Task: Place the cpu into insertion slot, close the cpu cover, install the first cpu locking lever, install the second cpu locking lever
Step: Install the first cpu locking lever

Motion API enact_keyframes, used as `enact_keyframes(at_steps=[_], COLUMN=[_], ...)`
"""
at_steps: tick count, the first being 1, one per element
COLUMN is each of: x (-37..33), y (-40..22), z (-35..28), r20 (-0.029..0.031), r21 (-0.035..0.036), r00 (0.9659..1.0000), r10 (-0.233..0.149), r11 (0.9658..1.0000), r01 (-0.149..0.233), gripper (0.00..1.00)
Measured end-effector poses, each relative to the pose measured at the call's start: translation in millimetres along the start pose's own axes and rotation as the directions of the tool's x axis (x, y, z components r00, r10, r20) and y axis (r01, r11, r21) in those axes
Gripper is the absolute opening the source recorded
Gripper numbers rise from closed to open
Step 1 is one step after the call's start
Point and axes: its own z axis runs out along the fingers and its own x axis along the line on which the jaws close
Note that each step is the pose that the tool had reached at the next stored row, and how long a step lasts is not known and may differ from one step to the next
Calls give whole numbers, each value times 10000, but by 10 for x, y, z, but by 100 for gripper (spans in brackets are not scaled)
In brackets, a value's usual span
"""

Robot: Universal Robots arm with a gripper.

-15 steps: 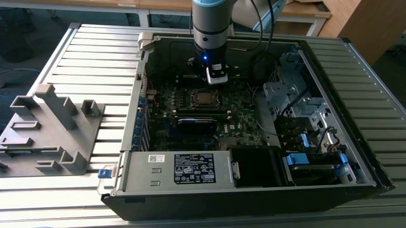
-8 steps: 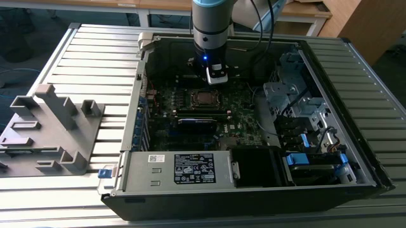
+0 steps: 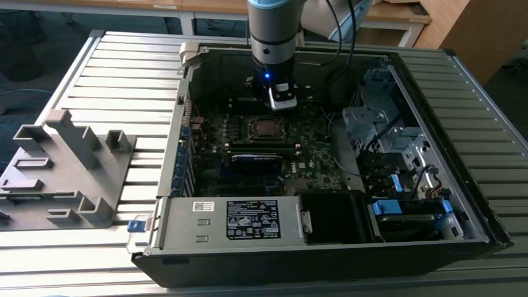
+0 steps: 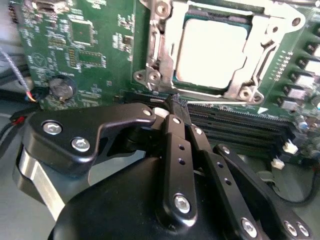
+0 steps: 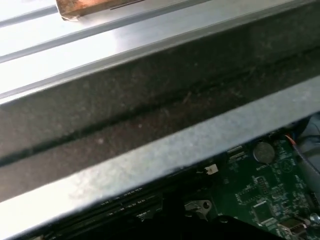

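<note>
Hand (image 4: pixel 175 106) is closed with nothing in it, fingertips together, hovering over the motherboard (image 4: pixel 100 55) just beside the socket, at the edge of the black memory slots (image 4: pixel 235 125). The cpu (image 4: pixel 212 50) sits flat in the insertion slot (image 4: pixel 216 18), pale metal top facing up. The cpu cover (image 4: pixel 235 90) is down over it, its silver frame all around the chip and the chip showing through the window. Can't tell whether the levers are latched. A coin battery (image 4: pixel 61 87) sits on the board, well apart from the socket. In the exterior view the arm reaches straight down into the open computer case (image 3: pixel 429 74), with the hand (image 3: pixel 282 102) above the board on the far side of the cpu (image 3: pixel 266 128). The power supply (image 3: pixel 251 219) is at the near end of the case. The case lies on a slatted metal counter (image 3: pixel 123 74); a grey plastic fixture (image 3: pixel 66 167) stands on it at the exterior view's left.
</note>
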Motion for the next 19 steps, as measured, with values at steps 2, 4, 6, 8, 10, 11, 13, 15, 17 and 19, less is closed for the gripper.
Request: enact_keyframes(at_steps=[2, 4, 6, 8, 10, 11, 13, 15, 17, 19], x=[-1, -1, 1, 15, 34, 43, 61, 77, 87, 93], y=[0, 1, 0, -1, -5, -7, -11, -13, -11, -5], z=[0, 0, 0, -1, -3, -4, -6, -7, -8, -7], r20=[10, 13, 16, 25, 36, 42, 55, 67, 76, 83], r21=[-2, -3, -3, 1, 6, 7, 12, 15, 19, 18], r00=[10000, 10000, 10000, 10000, 9999, 9999, 9997, 9996, 9994, 9992], r10=[-3, -4, 6, 58, 118, 154, 225, 284, 339, 382], r11=[10000, 10000, 10000, 10000, 9999, 9999, 9997, 9996, 9994, 9993], r01=[3, 4, -6, -58, -118, -154, -225, -284, -339, -382], gripper=[11, 11, 11, 11, 11, 11, 11, 11, 11, 11])
